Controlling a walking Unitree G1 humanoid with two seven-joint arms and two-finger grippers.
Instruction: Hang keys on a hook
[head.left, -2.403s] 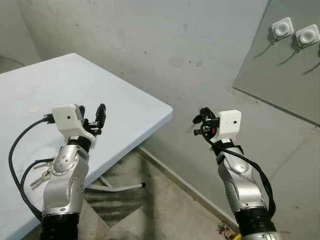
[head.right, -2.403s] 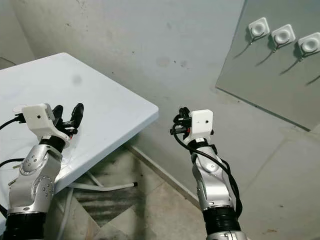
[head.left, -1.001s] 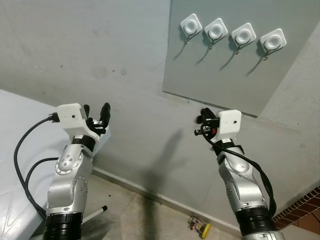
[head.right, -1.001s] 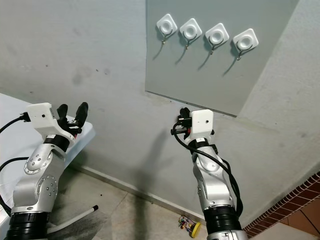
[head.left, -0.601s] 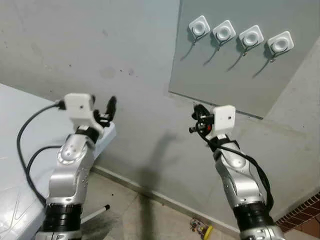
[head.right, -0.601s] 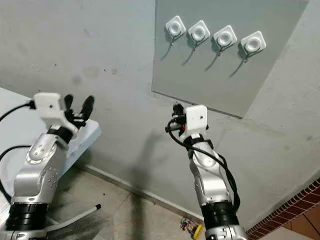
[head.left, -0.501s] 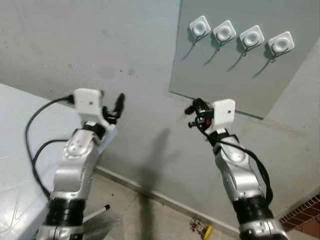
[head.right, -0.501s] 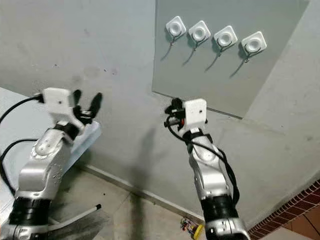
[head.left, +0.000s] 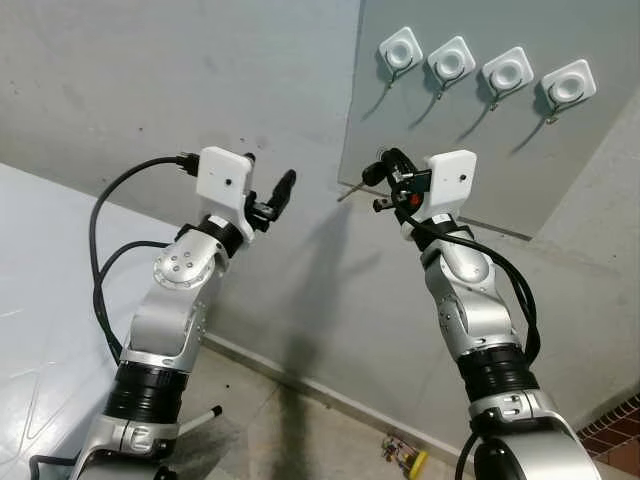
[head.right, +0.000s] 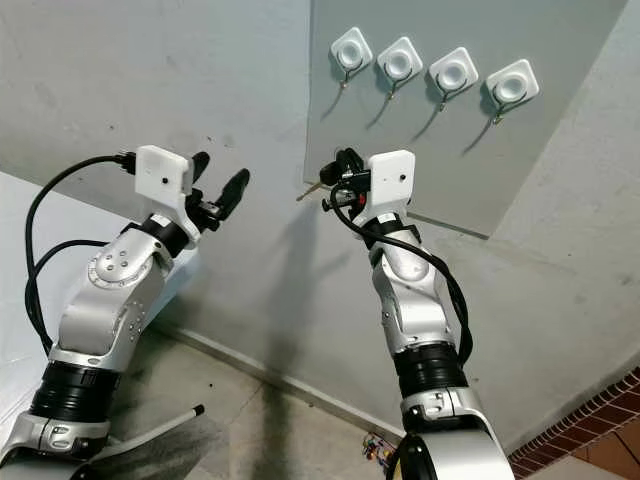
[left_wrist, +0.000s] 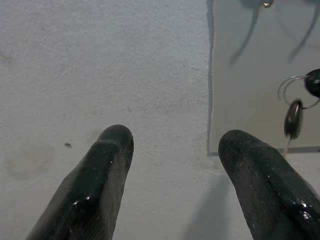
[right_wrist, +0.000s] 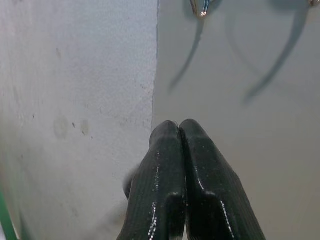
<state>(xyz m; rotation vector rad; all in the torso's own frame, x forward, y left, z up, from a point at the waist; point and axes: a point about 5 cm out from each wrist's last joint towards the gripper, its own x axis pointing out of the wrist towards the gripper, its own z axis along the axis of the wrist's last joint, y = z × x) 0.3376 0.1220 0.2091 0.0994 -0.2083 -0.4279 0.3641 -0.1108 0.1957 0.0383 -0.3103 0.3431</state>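
Observation:
Four white square hooks hang in a row on a grey wall panel (head.left: 480, 160); the leftmost hook (head.left: 399, 50) is at the row's left end. My right gripper (head.left: 383, 178) is raised just below and left of that hook, shut on the keys (head.left: 352, 189). One key juts out to the left, and a ring shows above the fingers. In the right wrist view the fingertips (right_wrist: 180, 135) are pressed together, with a hook tip (right_wrist: 200, 7) ahead. My left gripper (head.right: 222, 170) is raised at the left by the bare wall, open and holding nothing. The left wrist view shows the keys (left_wrist: 293, 118) beside its fingers.
A white table (head.left: 40, 270) stands at the lower left, with a white leg (head.left: 200, 418) lying on the floor. A small coloured object (head.left: 405, 457) lies by the skirting. Red brick (head.left: 622, 428) shows at the lower right. The wall is close ahead.
Both arms have risen toward the wall. The right gripper with the keys has come up under the leftmost hook. Earlier the camera swung from the table to the hook panel.

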